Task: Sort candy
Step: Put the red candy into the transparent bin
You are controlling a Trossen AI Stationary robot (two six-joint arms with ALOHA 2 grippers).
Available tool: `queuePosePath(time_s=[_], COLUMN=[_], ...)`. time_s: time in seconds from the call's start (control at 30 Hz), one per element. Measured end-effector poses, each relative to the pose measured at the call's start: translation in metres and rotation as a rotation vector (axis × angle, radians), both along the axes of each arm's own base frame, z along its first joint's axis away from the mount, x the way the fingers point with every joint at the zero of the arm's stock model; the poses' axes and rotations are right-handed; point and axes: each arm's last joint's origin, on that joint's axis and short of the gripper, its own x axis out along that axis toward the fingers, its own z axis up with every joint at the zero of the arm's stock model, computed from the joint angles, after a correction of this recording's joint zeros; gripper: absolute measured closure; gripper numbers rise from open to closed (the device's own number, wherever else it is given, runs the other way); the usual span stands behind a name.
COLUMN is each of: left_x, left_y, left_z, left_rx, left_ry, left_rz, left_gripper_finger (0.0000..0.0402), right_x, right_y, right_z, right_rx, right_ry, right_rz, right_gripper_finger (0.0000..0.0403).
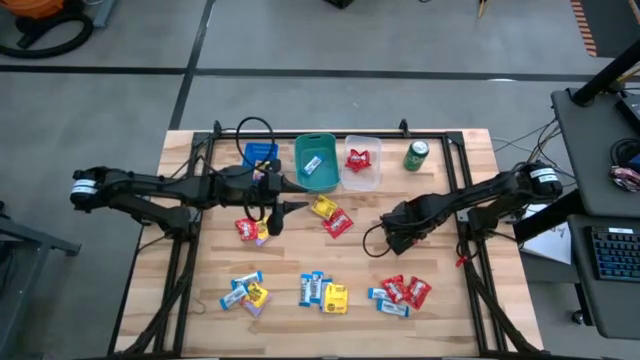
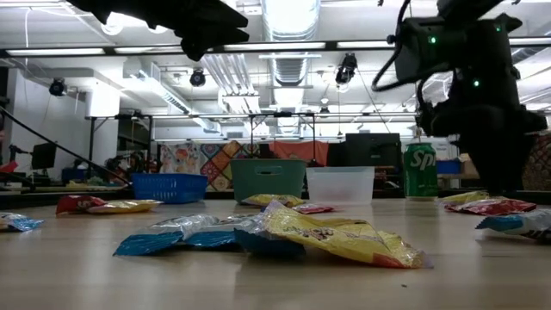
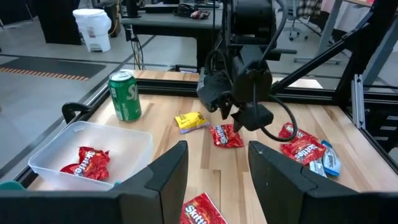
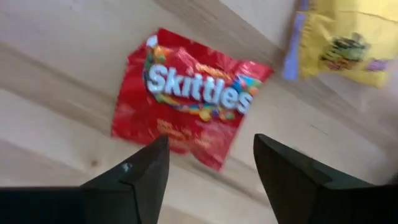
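Candy packets lie flat on the wooden table (image 1: 200,250) in loose groups: red and yellow (image 1: 250,230), blue and yellow (image 1: 245,293), blue and yellow (image 1: 322,292), red and blue (image 1: 400,292). A red Skittles packet (image 4: 186,99) lies beside a yellow packet (image 4: 348,43) at mid-table. My right gripper (image 4: 211,146) points down just above another red packet, open, its fingers apart over the packet's near edge, touching nothing. My left gripper (image 3: 217,152) hovers open above the table left of centre, level, pointing toward the right arm (image 3: 239,93).
Along the far edge stand a blue bin (image 1: 260,155), a green bin (image 1: 315,160) holding a light blue packet, a clear bin (image 1: 361,175) holding a red packet (image 3: 87,162), and a green soda can (image 1: 416,155). Black frame rails run along the table's sides.
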Motion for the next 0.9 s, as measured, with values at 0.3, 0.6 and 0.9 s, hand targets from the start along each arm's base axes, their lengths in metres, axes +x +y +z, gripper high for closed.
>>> queuePosePath(time_s=[0.3,0.6,0.9], left_x=[0.008,0.010,0.002], left_y=[0.000,-0.008,-0.014], left_z=[-0.011,-0.024,-0.038], left_rx=[-0.015,-0.086,-0.169], left_ry=[0.044,0.143,0.308], left_rz=[0.003,-0.008,0.011], left_gripper_finger=[0.0249,0.0249,0.0249], right_x=[-0.005,-0.006,-0.003], right_y=[0.001,0.000,-0.002], right_z=[-0.031,-0.026,0.000], right_rx=[0.012,-0.003,-0.075], right_ry=[-0.123,-0.173,-0.402], right_rz=[-0.065,0.012,0.071], right_gripper_finger=[0.0241,0.0383,0.0389])
